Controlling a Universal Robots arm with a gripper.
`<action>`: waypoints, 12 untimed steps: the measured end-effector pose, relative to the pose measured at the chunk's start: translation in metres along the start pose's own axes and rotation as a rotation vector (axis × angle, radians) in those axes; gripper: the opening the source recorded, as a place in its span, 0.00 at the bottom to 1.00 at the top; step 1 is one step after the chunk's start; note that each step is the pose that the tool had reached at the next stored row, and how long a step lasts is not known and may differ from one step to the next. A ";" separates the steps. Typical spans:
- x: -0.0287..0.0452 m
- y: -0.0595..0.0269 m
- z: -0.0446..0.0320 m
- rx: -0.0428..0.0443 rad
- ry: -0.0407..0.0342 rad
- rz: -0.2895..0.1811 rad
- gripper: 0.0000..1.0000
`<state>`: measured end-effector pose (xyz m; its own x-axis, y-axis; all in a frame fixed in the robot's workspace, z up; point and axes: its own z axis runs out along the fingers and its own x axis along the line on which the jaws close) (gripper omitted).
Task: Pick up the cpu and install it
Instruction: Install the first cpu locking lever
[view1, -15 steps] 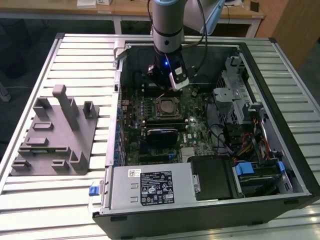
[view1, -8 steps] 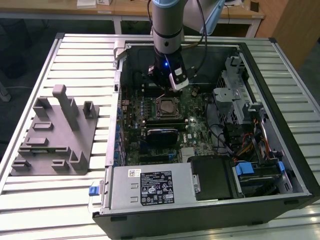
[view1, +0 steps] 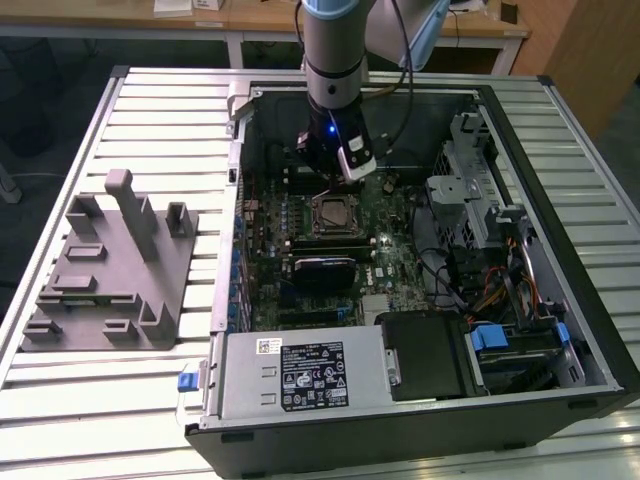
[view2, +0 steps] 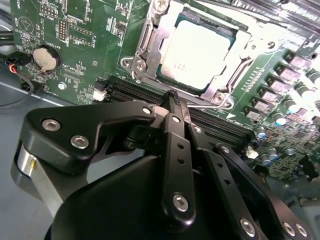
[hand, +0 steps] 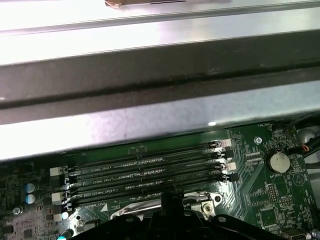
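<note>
cpu (view2: 195, 52) seated in socket (view2: 142, 47), pincer (view2: 173, 97) pressed together, empty, arm (view1: 335, 50) upright just beside it

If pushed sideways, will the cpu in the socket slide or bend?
Probably neither. The cpu looks like a flat metal-topped plate, so likely stiff; the metal frame surrounds it, so it should hardly slide.

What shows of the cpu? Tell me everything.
The cpu is a flat square chip with a pale silvery-beige metal top and a thin darker rim. It lies flat in the socket on the green board, with a shiny metal frame around its edges. The end effector, shut and empty, sits beside that frame, not touching the chip.
</note>
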<state>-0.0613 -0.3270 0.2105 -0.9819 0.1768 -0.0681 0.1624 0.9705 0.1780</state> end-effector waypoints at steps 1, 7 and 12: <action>0.0002 0.0006 0.0007 -0.0002 -0.0011 0.000 0.11; 0.0004 0.0033 0.0025 0.0011 -0.0057 0.014 0.11; 0.0005 0.0042 0.0032 0.0070 -0.0163 0.067 0.11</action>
<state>-0.0608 -0.3223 0.2081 -0.9670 0.2444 -0.0721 0.2289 0.9574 0.1758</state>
